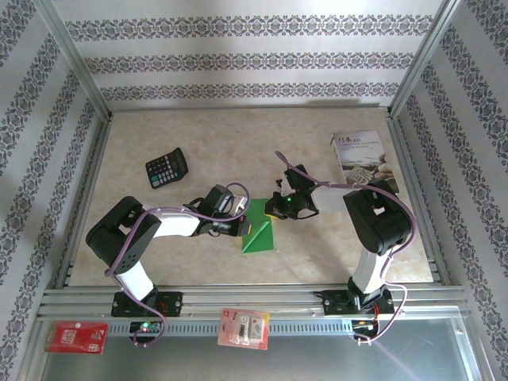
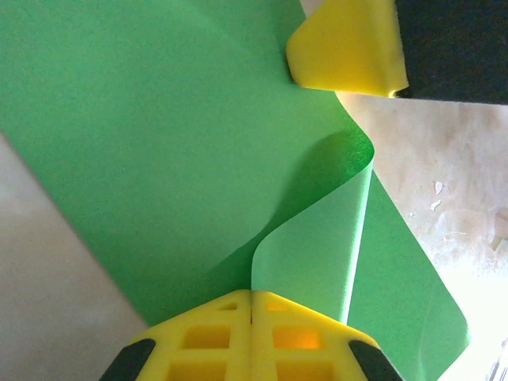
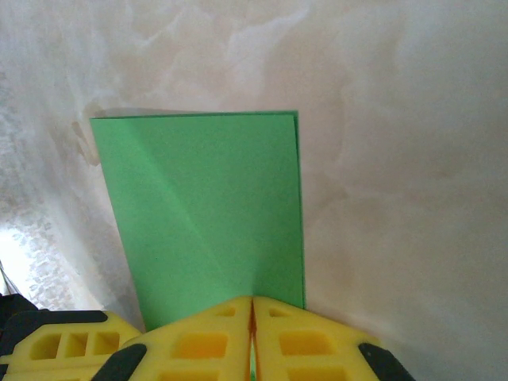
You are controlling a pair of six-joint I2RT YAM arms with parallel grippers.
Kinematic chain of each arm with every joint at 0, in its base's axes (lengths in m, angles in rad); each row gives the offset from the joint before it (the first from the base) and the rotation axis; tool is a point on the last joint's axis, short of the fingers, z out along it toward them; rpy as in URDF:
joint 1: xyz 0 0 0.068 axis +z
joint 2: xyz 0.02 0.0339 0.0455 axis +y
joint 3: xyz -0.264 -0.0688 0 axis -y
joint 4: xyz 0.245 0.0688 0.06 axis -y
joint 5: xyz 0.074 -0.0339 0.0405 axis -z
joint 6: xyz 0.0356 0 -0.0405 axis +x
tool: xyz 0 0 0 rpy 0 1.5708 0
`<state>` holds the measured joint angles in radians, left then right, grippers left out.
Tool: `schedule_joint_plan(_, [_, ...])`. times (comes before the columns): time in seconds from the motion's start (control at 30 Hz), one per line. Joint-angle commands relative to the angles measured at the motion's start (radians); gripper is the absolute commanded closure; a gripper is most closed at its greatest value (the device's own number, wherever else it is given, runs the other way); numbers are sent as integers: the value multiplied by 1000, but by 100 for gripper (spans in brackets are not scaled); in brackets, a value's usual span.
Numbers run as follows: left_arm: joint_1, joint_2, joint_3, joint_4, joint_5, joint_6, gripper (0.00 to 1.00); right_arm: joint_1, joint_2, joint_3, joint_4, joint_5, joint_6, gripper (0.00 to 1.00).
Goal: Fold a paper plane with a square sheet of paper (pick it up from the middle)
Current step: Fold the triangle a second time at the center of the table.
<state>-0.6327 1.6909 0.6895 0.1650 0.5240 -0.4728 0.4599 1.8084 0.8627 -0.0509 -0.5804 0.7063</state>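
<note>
A bright green square sheet of paper (image 1: 259,231), already creased to a narrower shape, lies on a pale marbled worktop (image 1: 198,266). It sits to the right of a black calculator (image 1: 167,169) and nearer the arm bases than it.

The left pincer (image 2: 252,298) meets the sheet on its calculator side. Its yellow fingers are pressed together on a flap that curls up off the layer below, probably so the flap can be carried over into a new fold. The right pincer (image 3: 252,303) is at the edge farthest from the calculator. Its fingers are slightly parted, resting at the sheet's rim (a sliver of green shows between them), most likely to pin the paper flat while the other side is lifted. A faint diagonal crease crosses the sheet.

The left arm crouches low, elbow swung out below the calculator, forearm reaching away from it toward the paper. The right arm rises from its base far from the calculator, bends over at the top and reaches back down toward the sheet.
</note>
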Motion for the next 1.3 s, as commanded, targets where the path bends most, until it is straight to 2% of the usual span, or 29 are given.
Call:
schedule_joint_plan(0.0, [11,9,-24,-1,24,-9,96,-9,15,-9,-41,43,-18,89])
schedule_joint_plan(1.27, [8,37,2,-41,19,-17,98,-7,17,-10,-34,41,-12,88])
